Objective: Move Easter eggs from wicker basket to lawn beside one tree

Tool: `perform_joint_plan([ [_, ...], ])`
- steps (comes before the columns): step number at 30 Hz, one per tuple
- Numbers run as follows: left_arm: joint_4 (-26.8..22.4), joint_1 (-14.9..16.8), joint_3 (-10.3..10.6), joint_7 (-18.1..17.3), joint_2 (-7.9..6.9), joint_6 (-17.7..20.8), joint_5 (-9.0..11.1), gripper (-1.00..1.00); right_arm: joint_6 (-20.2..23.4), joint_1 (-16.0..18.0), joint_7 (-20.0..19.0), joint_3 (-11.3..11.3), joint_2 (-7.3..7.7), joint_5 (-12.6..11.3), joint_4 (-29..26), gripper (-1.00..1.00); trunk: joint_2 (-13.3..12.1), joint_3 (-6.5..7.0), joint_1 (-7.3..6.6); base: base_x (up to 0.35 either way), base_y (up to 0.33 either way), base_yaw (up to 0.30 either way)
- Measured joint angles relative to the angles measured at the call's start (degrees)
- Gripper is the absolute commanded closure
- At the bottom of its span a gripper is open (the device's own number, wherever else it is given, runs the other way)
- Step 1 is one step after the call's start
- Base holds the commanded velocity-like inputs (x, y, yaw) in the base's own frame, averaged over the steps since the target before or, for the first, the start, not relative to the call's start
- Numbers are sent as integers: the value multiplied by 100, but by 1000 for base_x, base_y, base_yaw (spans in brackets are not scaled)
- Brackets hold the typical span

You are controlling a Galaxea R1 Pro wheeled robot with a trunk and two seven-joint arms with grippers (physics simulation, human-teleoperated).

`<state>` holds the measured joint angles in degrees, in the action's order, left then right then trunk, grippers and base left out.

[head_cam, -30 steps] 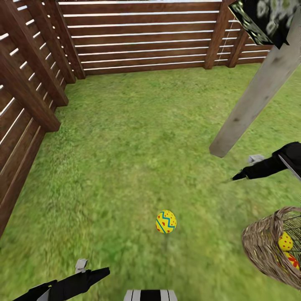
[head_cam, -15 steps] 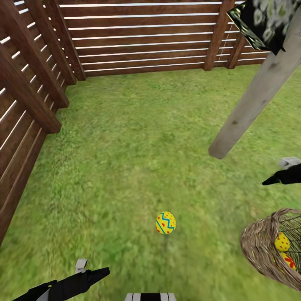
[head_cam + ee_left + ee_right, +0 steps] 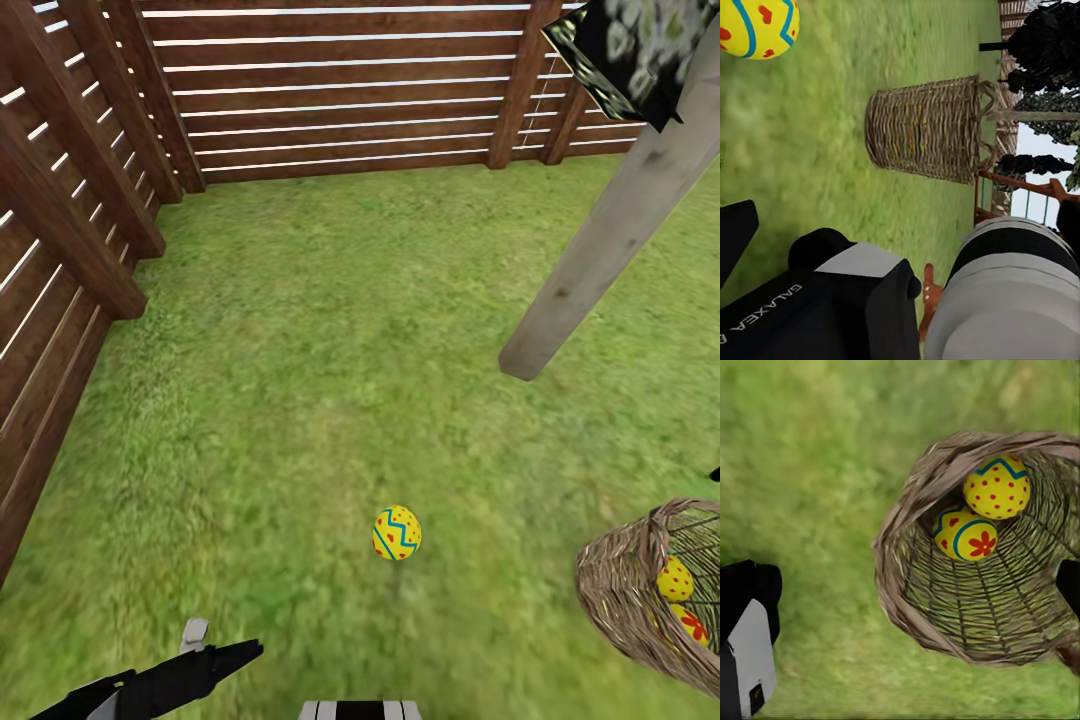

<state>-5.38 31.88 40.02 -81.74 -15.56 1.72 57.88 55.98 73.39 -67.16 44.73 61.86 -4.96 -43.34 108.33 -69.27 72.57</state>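
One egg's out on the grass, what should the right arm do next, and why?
Probably lower the right gripper into the tan woven wicker basket for the upper yellow, red-spotted Easter egg: two eggs remain inside, touching, and the right wrist view looks straight into the basket's opening.

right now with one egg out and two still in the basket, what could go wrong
The two eggs touch each other deep in the wicker basket, so an end effector reaching for one may nudge the other or snag the weave. The basket looks light and could tip. The egg on the lawn lies loose, some way from the tree trunk, and may roll if bumped.
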Motion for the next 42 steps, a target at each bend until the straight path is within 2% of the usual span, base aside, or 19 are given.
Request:
perform_joint_plan([
  [6, 3, 0, 1, 4, 0, -2, 1, -100, -249, -3, -26, 342, 324, -5, 62, -100, 0, 0, 0, 0, 0, 0],
  [12, 4, 1, 1, 4, 3, -5, 1, -100, -527, -5, -45, 717, 495, -22, 132, -100, 0, 0, 0, 0, 0, 0],
  [17, 2, 1, 1, 4, -1, -6, 1, -100, -730, -4, -31, 1005, 503, -22, 536, -100, 0, 0, 0, 0, 0, 0],
  [23, -2, 1, 1, 5, 3, -6, 1, -100, -1307, -1, -24, 1292, 444, -27, 1089, -100, 0, 0, 0, 0, -38, 0],
  [34, -2, -1, 1, 7, 3, -6, 2, -100, -1412, 4, -69, 1362, 443, -30, 1226, -100, 0, 0, 0, 0, -268, 0],
  [42, -3, 0, 1, 6, 4, -6, 2, -100, -1425, 2, -488, 1402, 436, -30, 1253, -100, 0, 0, 0, 0, -271, 0],
])
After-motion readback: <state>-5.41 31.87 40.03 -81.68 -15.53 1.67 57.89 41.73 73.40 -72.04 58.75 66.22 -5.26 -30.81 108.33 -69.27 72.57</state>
